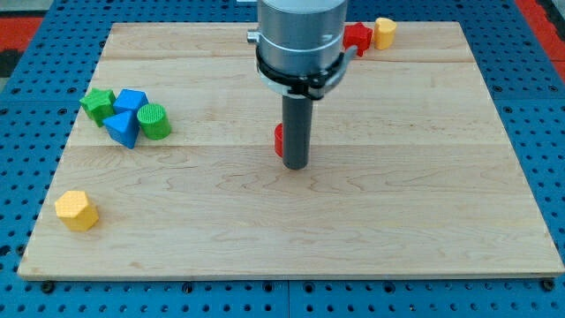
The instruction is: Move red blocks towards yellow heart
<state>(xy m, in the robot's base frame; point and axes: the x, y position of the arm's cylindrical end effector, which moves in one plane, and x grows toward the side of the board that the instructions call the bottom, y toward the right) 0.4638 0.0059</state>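
Note:
My tip (295,165) stands near the board's middle. A red block (278,140) sits right behind it on its left side, mostly hidden by the rod, touching or nearly touching it. Its shape cannot be made out. A second red block (357,37) lies at the view's top, right of the arm, against a yellow heart-like block (384,32) at the top edge. A yellow hexagon-like block (77,210) lies at the view's bottom left.
A cluster sits at the view's left: a green star (98,103), a blue cube (131,100), a blue triangle (123,127) and a green cylinder (154,121). The wooden board (424,194) ends in a blue pegboard surround.

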